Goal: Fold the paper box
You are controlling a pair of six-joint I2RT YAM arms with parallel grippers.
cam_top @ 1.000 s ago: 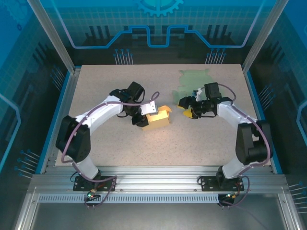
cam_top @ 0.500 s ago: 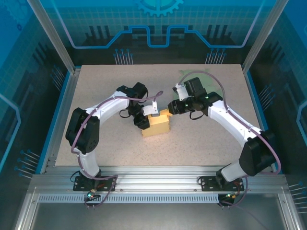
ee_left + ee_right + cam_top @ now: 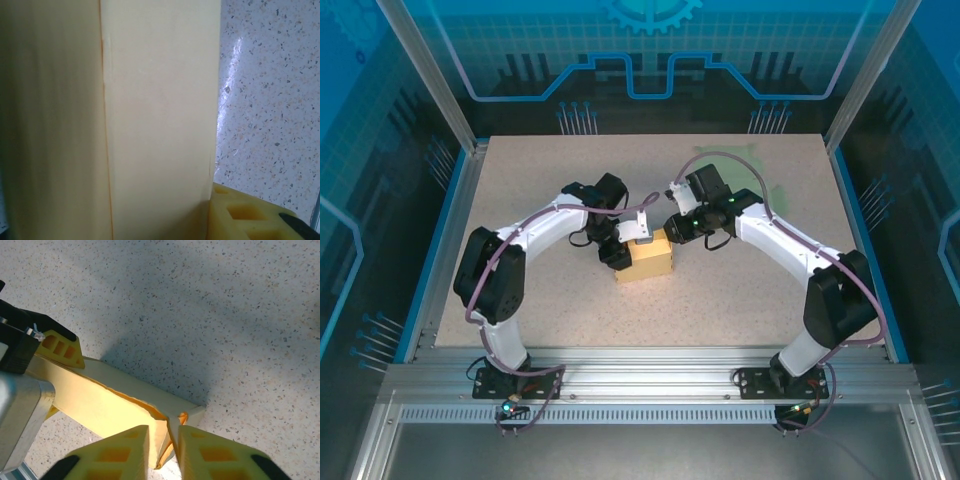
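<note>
Box: paper box (image 3: pixel 653 262) sat mid-table (image 3: pixel 740 300); judged light, thin card, easily creased.
Left gripper (image 3: pixel 620 248): clamped across box's left end.
Right gripper (image 3: pixel 164 432): pads closing on corner flap (image 3: pixel 167 422).
Hold: best near creases, gently.

paper box (image 3: pixel 650 264) at mid-table, hemmed at its left end by the left gripper (image 3: pixel 618 250) and at its far right corner by the right gripper (image 3: pixel 668 232); bare table (image 3: pixel 720 310) is left open on the near side.

Arms bent inward, left hand (image 3: pixel 624 246) near right hand (image 3: pixel 664 231), right fingers (image 3: pixel 125 450) nearly closed
</note>
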